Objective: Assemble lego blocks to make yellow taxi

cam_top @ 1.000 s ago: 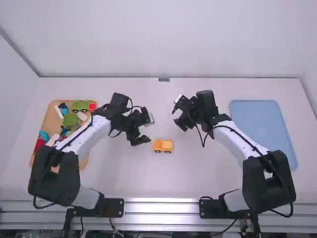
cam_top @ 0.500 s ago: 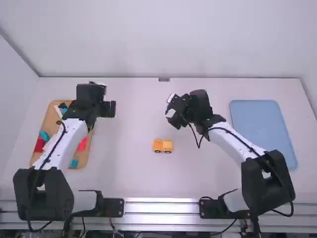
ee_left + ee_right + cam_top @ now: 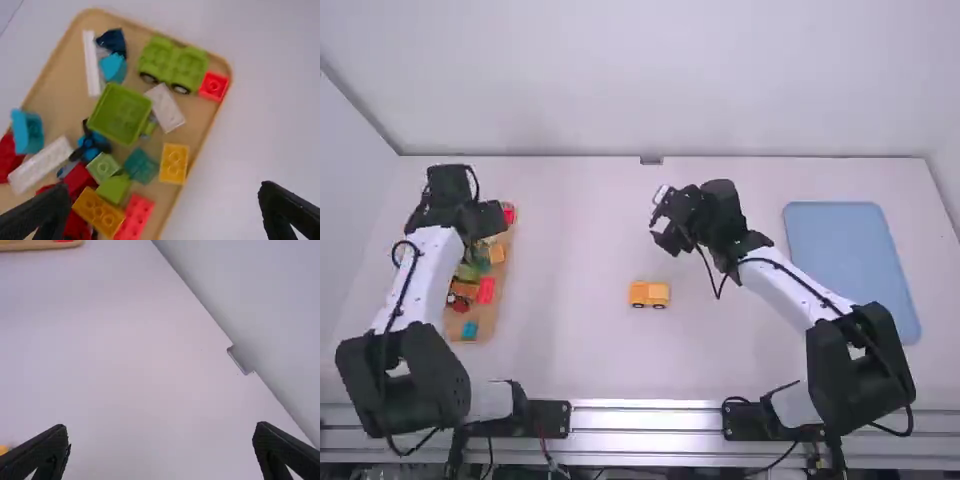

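The left gripper (image 3: 492, 218), its fingers spread wide with nothing between them, is above the far part of the wooden tray (image 3: 60, 97), whose inner long edge runs just to its right; past that edge, bare white table (image 3: 575, 260) opens out as far as the right gripper (image 3: 668, 238), also parted and holding nothing, well clear of the surface. Around and under the left gripper, the tray holds a green wheeled base (image 3: 172, 65), a red block (image 3: 214, 86), a green hollow piece (image 3: 120, 114), a small yellow block (image 3: 174, 163) and a longer orange-yellow one (image 3: 99, 212), with red, teal and white pieces among them. The yellow wheeled build (image 3: 649, 294) stands upright on open table, to the right and baseward of the left gripper and baseward of the right one. Farther right, the right arm (image 3: 790, 285) lies between its gripper and a flat blue tray (image 3: 850, 270). Beyond both grippers, the smooth tabletop meets a plain pale wall (image 3: 650, 80).
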Robot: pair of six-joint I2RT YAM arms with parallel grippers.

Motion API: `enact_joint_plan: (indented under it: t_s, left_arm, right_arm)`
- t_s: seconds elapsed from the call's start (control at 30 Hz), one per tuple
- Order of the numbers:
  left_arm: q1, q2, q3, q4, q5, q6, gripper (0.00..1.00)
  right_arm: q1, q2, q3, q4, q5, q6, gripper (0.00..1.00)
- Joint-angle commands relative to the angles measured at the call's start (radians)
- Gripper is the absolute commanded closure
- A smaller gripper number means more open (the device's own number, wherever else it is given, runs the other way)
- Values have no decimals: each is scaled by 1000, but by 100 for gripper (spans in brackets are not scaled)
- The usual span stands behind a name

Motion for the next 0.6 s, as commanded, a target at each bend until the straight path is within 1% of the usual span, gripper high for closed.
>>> enact_joint_plan:
  t_s: [0.0, 0.07, 0.13, 0.17, 0.2, 0.23, 0.27, 0.37, 0.4, 0.43, 0.5, 0.57]
  left_arm:
    - [14, 96, 97, -59, -2, -10, 1]
    - [14, 151, 145, -108, 8, -8, 1]
    - [12, 253, 225, -187, 55, 23, 1]
    - [12, 266, 233, -194, 61, 29, 0]
    - [12, 309, 261, -217, 79, 43, 2]
    - [12, 346, 280, -231, 88, 44, 5]
    - [12, 375, 292, -238, 95, 43, 11]
    - [12, 435, 297, -238, 95, 35, 21]
    - [12, 454, 294, -238, 95, 36, 25]
    - [12, 461, 293, -238, 95, 36, 27]
    - [12, 484, 292, -240, 95, 35, 37]
    - [12, 497, 290, -242, 95, 22, 42]
  right_arm:
    - [1, -9, 7, 5, -6, 34, 2]
    - [3, -9, 7, 4, -8, 33, 2]
    - [9, -9, 7, 3, -5, 34, 2]
    - [8, -9, 7, 3, -5, 34, 2]
    - [6, -9, 7, 2, -5, 34, 2]
    - [7, -9, 7, 0, -5, 34, 2]
    - [9, -9, 7, 0, -5, 34, 2]
    - [7, -9, 7, -3, -5, 34, 2]
    - [7, -9, 7, -3, -5, 33, 2]
    - [7, -9, 7, -3, -5, 33, 2]
    - [7, -9, 7, -3, -5, 34, 2]
    - [8, -9, 7, -2, -5, 33, 2]
